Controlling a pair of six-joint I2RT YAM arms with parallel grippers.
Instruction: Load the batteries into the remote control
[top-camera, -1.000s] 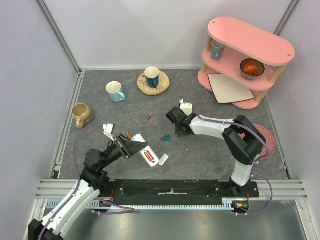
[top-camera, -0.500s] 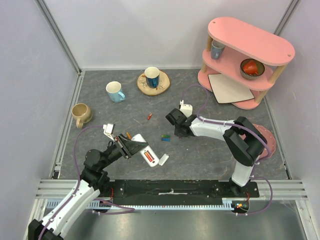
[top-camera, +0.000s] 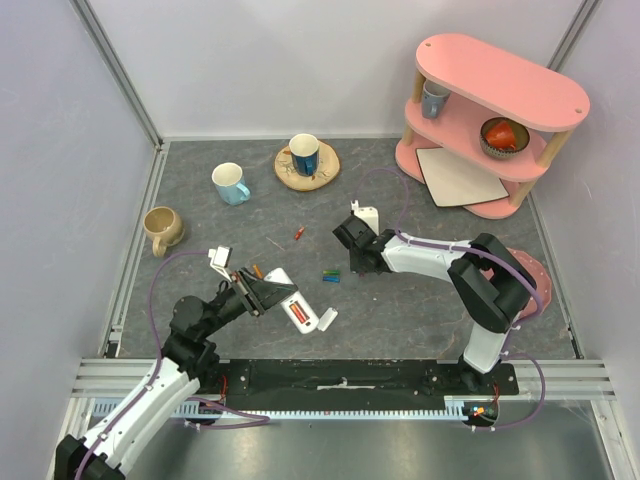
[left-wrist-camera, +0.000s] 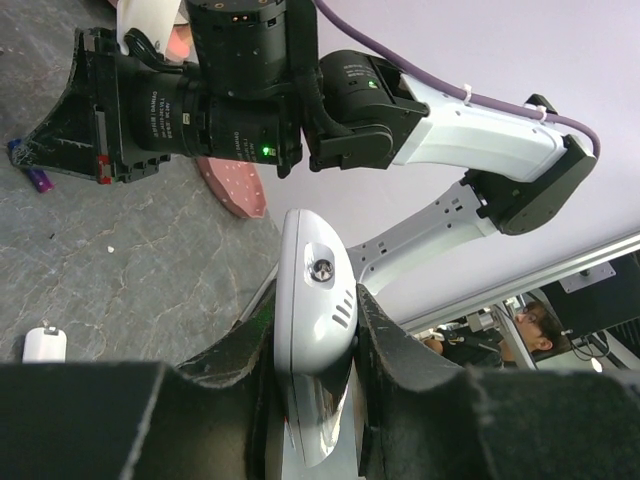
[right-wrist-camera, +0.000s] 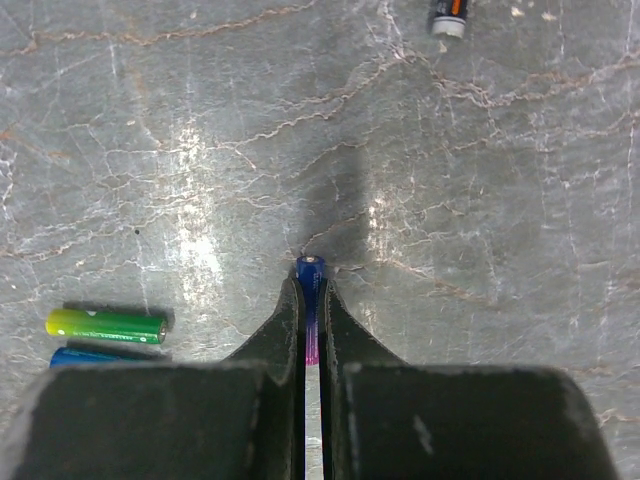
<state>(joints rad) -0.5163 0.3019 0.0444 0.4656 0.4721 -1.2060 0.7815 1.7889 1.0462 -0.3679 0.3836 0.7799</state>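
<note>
R wrist cam: purple-blue battery (right-wrist-camera: 309, 272) is mostly hidden btwn the right gripper (right-wrist-camera: 309, 292) fingers, only tip & a sliver show; blue battery (right-wrist-camera: 85, 354) at lower left is half covered by the gripper body, orange-black battery (right-wrist-camera: 449, 14) cut by top edge. L wrist cam: remote control (left-wrist-camera: 315, 285) has its lower end buried btwn the left gripper (left-wrist-camera: 315, 312) fingers, button face not visible. Top cam: orange-red batteries in the remote's open bay.
</note>
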